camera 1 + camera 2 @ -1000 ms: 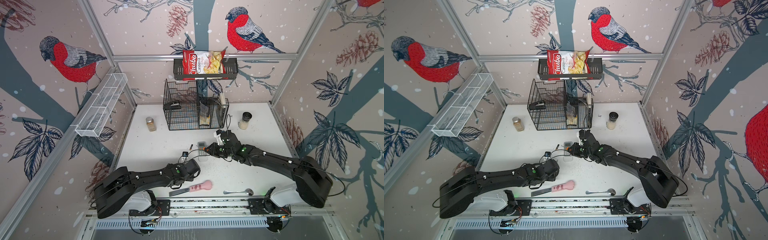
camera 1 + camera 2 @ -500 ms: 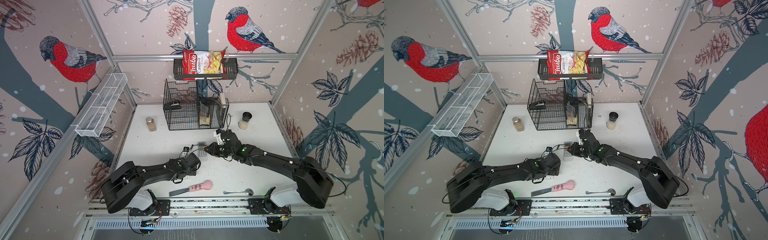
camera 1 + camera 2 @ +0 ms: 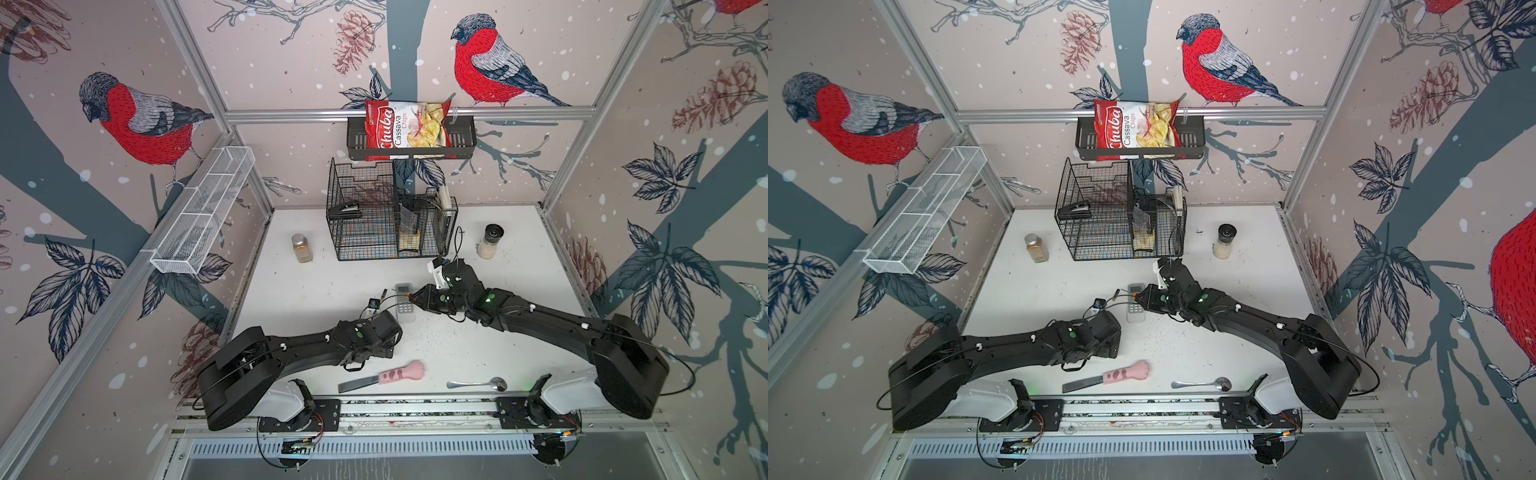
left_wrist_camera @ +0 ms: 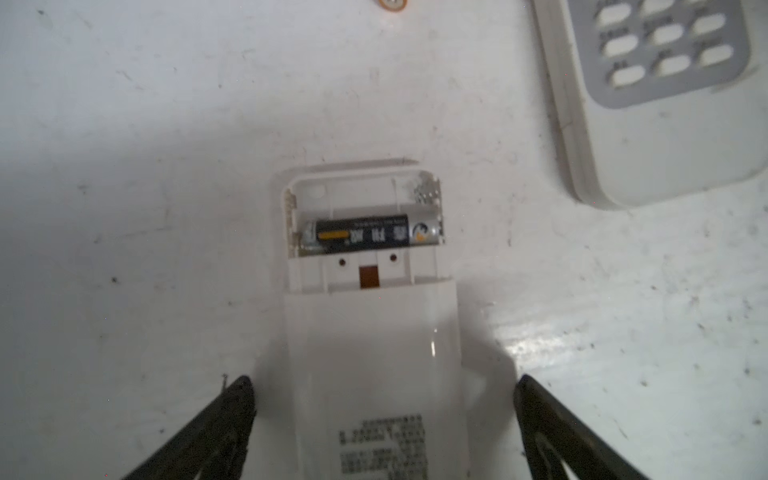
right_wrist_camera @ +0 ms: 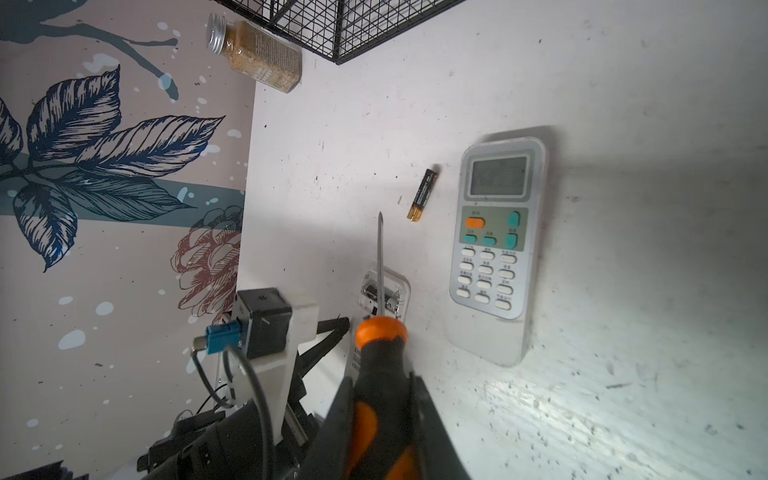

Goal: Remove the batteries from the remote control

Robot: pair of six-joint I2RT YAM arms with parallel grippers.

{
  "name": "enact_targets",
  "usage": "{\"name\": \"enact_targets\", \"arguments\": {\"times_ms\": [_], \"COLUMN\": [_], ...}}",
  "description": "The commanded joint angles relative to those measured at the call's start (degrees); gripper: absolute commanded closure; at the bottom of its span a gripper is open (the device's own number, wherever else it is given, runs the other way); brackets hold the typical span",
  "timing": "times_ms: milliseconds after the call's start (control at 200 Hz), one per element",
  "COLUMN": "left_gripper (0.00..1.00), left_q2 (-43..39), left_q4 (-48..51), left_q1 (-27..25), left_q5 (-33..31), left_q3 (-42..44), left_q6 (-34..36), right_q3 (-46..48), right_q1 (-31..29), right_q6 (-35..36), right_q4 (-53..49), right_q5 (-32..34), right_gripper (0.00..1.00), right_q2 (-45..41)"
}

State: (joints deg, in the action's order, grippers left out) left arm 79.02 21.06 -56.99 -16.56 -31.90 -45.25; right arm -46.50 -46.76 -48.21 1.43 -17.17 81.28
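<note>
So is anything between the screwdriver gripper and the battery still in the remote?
No, nothing visible. The battery lies bare in the open slot of the remote, only air between it and the screwdriver in the right gripper.

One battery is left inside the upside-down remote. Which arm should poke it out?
Probably right: the right jaws grip the screwdriver, whose shaft points across the open slot holding the battery. The left jaws stand open and empty on either side of the remote, better for steadying it.

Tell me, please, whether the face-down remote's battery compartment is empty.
Half empty: one battery lies inside; the slot beside it is bare.
</note>
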Motion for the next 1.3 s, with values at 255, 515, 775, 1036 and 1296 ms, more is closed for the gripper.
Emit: {"name": "enact_targets", "arguments": {"times_ms": [255,515,775,1036,1296], "left_gripper": [0.04,0.08,0.11,0.24,0.34], "left_q2": [-0.38,4.28,0.59,0.86,7.51], "left_q4": [19.54,22.05,21.91,19.96,13.42], "left_q1": [-0.58,1.66,3.4,1.02,1.02], "left_q5": [7.45,5.76,7.16,7.45,7.24], "left_q3": [0.73,0.11,1.48,0.55,-4.23], "left_q6": [-11.54,-14.67,-16.78,-18.08,-11.0], "right_q3": [0.45,-0.16,-0.2,-1.08,0.68], "right_q1": [-0.01,0.11,1.18,1.6,2.45], "right_q6": [0.11,0.74,1.18,2.02,1.8], "right_q4": [2.17,2.43,2.39,3.05,2.1], "right_q5": [-1.37,-1.9,-1.95,-3.48,-2.04], "right_gripper": [1.0,1.0,1.0,1.0,0.99], "right_q2": [-0.08,0.63,0.73,2.32,-0.51]}}
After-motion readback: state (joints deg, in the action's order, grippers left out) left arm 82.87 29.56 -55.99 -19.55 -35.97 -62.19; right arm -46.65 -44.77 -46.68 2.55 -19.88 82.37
